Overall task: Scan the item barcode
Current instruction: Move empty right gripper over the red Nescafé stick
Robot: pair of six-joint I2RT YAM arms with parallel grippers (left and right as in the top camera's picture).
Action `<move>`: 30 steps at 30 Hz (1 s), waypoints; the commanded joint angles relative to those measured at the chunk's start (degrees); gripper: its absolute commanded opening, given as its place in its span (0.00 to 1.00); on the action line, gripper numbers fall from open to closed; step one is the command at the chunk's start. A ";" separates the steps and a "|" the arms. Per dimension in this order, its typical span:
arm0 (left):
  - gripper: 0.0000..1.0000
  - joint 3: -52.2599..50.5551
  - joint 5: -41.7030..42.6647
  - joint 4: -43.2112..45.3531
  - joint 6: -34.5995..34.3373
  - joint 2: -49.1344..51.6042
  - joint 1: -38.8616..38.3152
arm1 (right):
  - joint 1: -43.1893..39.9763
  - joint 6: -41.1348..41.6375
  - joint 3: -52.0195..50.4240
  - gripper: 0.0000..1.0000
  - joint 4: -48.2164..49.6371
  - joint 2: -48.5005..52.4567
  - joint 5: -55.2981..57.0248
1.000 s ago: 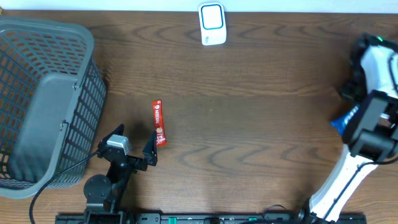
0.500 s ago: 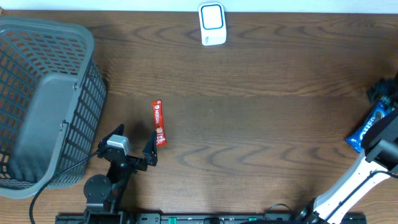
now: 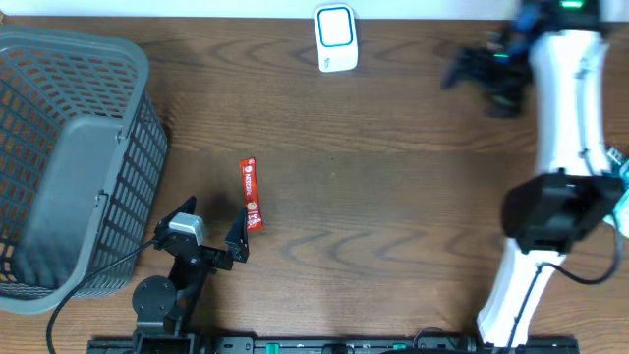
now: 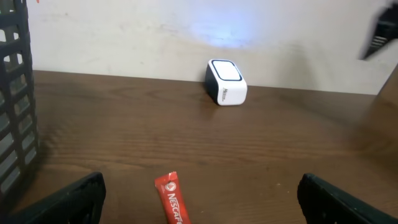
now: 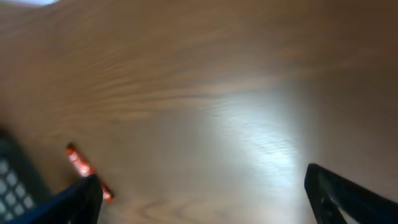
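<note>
Lying | red sachet (image 3: 251, 195) | just ahead of spread left claw (image 3: 210, 222)

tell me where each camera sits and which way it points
Overhead: above the table, looking straight down; both arms show, left gripper and right gripper.
Left wrist: low, facing the white scanner at the back edge; own fingers in bottom corners.
Right wrist: blurred, tilted down at wood; own fingers at bottom.
Shared: all three see the red sachet.
</note>
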 commanded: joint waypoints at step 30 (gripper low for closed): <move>0.98 -1.05 0.48 -1.86 -0.52 -0.37 -0.13 | 46.42 5.90 -21.44 0.98 45.51 9.92 16.50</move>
